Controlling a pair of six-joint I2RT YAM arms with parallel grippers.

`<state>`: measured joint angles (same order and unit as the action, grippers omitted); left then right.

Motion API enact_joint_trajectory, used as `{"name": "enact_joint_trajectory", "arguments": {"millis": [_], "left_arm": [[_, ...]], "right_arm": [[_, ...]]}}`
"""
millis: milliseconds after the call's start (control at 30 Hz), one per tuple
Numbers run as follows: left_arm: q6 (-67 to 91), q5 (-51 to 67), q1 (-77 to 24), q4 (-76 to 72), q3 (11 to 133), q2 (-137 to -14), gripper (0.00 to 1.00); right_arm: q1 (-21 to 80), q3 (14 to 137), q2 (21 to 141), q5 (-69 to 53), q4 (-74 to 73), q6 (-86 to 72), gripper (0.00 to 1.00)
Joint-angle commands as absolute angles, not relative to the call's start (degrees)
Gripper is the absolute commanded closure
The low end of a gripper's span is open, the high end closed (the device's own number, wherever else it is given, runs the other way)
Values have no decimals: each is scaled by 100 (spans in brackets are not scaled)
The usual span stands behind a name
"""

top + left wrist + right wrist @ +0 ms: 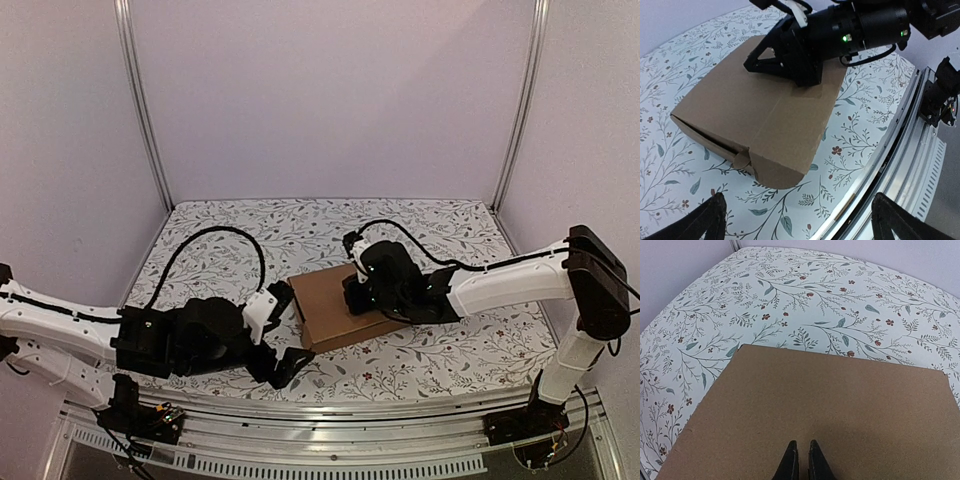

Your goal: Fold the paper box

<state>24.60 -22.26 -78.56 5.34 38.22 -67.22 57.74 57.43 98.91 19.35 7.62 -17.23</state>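
The paper box (332, 308) is a closed, shallow brown cardboard box lying on the floral table cover. In the left wrist view (755, 107) its near corner shows a rounded flap and a dark slit along the side. My right gripper (357, 293) is shut and empty, its tips resting on the box lid (830, 395); the two fingertips (801, 462) sit almost together. My left gripper (287, 328) is open and empty just in front of the box's left near corner, its fingers spread wide in the left wrist view (800, 225), not touching the box.
A metal rail (330, 412) runs along the table's near edge and shows close to the left gripper (900, 150). Pale walls with upright metal posts (145, 110) enclose the back and sides. The floral cover (790, 295) stretches beyond the box.
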Motion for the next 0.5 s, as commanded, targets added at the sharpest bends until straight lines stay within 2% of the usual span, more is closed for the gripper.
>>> {"name": "enact_joint_trajectory", "arguments": {"millis": [0, 233, 467], "left_arm": [[2395, -2459, -7777, 727, 3795, -6330, 0], [2479, -2181, -7145, 663, 3964, -6452, 1], [2652, -2039, -6568, 580, 4217, -7149, 0]], "right_arm": [[5760, 5562, 10084, 1872, 865, -1843, 92], [5764, 5455, 10177, 1811, 870, -1911, 93], [5772, 5323, 10258, 1814, 879, -1961, 93]]}}
